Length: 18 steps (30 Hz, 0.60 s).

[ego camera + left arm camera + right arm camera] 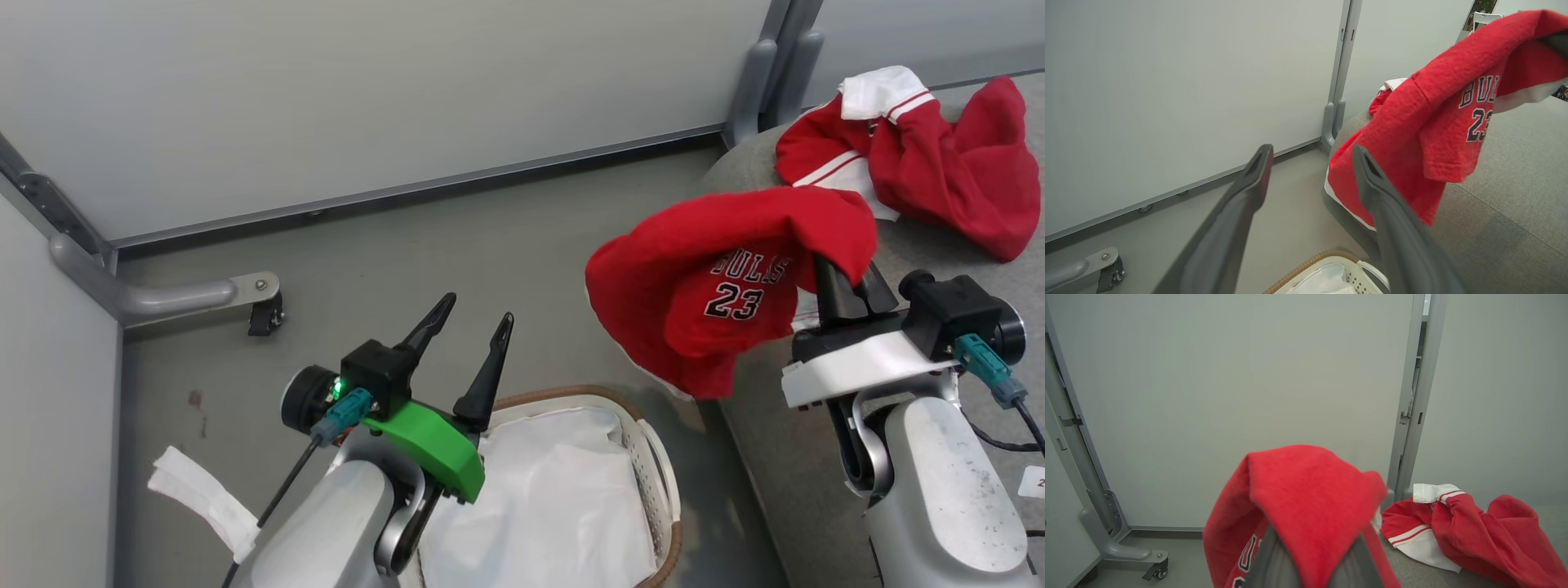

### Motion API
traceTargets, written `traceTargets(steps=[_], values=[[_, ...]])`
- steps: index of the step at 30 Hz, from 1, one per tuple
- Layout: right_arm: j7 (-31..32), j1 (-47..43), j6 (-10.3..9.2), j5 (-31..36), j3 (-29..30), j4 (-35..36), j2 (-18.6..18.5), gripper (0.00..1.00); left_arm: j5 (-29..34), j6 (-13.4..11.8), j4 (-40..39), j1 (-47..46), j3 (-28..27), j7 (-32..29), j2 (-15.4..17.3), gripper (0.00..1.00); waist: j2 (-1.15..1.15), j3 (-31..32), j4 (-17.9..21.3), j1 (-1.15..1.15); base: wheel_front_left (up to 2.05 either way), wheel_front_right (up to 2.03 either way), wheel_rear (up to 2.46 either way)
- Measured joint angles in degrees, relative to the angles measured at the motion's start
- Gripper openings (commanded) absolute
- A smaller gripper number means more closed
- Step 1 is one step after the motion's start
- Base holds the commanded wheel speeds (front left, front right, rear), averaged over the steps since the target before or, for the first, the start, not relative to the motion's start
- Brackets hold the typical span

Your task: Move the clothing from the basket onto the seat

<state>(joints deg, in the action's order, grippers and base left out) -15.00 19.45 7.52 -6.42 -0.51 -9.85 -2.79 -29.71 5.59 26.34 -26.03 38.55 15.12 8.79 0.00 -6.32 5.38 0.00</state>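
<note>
Pinching the red "BULLS 23" jersey [718, 286], the right end effector [849, 282] holds it over the edge of the grey upholstered seat [775, 457], presumably for release (left end effector [478, 309] gapes, empty).

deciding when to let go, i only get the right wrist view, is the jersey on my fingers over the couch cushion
Observer: Partly. In the head view the right gripper is above the seat, near its edge, but much of the BULLS 23 jersey seems to hang out past that edge, toward the floor.
Operator: any red left in the basket
Observer: In the basket I see the white liner and no red clothing; the left arm hides part of it.
Operator: where's the left gripper
Observer: The left gripper is open and holds nothing, above the basket's left side.
</note>
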Motion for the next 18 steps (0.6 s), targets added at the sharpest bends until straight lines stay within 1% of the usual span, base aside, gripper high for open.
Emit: traceTargets(steps=[5, 11, 18], values=[[0.01, 0.07, 0.0, 1.77, 2.2, 0.99, 0.0, 0.0, 1.71, 0.78, -0.1, 2.9, -1.68, 0.0, -2.14, 1.0, 0.0, 0.24, 1.62, 0.0, 0.0, 0.0, 0.0], [0.0, -0.04, 0.0, 3.97, 5.73, 2.25, -0.01, 0.0, 3.6, 1.47, -0.21, 4.44, -2.12, 0.0, -3.98, 1.0, 0.0, 0.44, 4.36, 0.0, 0.0, 0.0, 0.0], [0.01, -1.31, 0.0, 5.32, 9.47, 2.77, -0.03, 0.0, 5.26, 1.7, -0.18, 4.86, -1.86, 0.0, -4.82, 1.0, 0.0, 0.01, 8.24, 0.0, 0.0, 0.0, 0.0]])
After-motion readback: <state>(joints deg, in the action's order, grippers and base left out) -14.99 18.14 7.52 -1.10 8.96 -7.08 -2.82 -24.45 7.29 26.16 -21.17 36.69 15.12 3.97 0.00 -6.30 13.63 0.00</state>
